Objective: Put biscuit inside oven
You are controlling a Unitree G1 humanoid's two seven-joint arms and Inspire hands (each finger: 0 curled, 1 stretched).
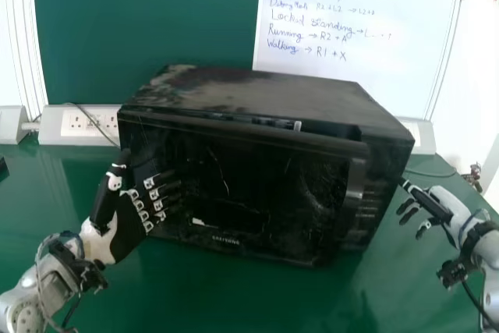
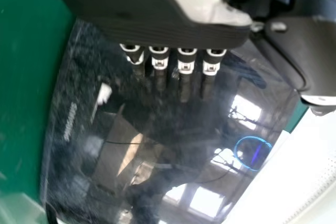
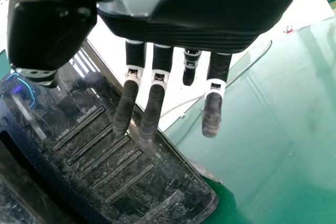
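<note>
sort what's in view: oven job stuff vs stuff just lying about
For the job:
- black microwave oven, door ajar
- left hand, at the door
- right hand, beside the oven

Just about:
- handwritten whiteboard
- wall socket panel

A hand could pass over the smooth green surface's (image 1: 234, 294) near side; the boxy black oven's (image 1: 257, 87) glossy black door (image 1: 265, 185) blocks all but a slim gap along its top.

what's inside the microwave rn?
Mostly hidden: the microwave's door looks slightly ajar but covers the cavity. Through the gap along its top edge there's a small pale strip, can't tell what. Can't tell if the biscuit is in there.
</note>
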